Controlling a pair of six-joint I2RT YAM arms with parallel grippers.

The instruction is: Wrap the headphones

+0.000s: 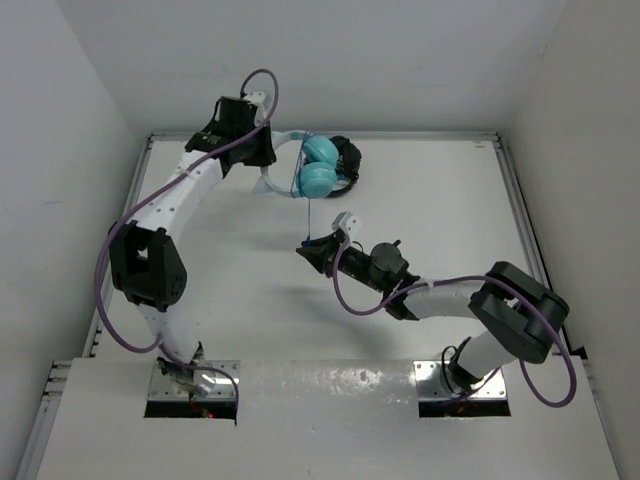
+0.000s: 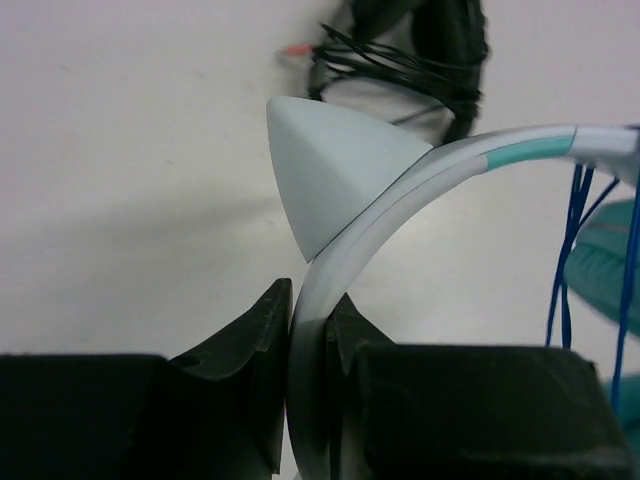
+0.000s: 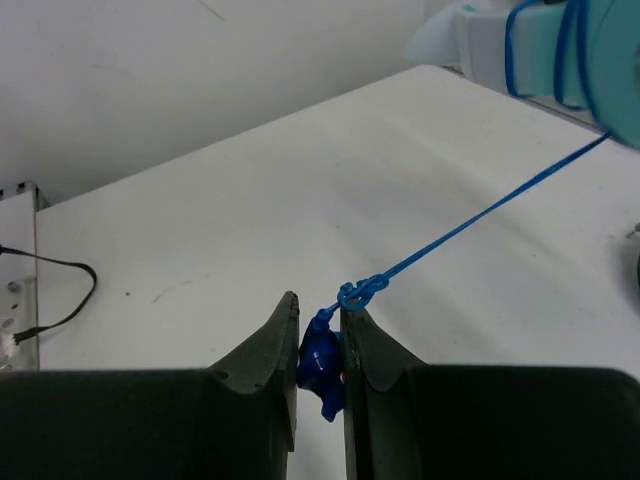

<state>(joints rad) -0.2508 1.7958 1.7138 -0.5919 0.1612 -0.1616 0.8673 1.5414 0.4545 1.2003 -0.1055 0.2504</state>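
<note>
The turquoise headphones point(image 1: 318, 166) are held up at the back of the table, both cups together. My left gripper point(image 1: 262, 150) is shut on their pale headband point(image 2: 400, 200), which runs between the two fingers point(image 2: 310, 300). Blue cable point(image 3: 480, 215) is looped round the cups point(image 3: 560, 50) and runs taut down to my right gripper point(image 1: 315, 248). That gripper point(image 3: 320, 310) is shut on the cable's blue plug point(image 3: 322, 360), with a small knot in the cable just above its fingertips. Loose blue strands point(image 2: 570, 250) hang beside the headband.
Black headphones with a black cable point(image 1: 347, 158) lie just behind the turquoise ones, also seen as a dark bundle point(image 2: 420, 50). A thin black wire point(image 3: 50, 270) lies near the table's metal edge. A raised rim point(image 1: 500, 145) borders the white table.
</note>
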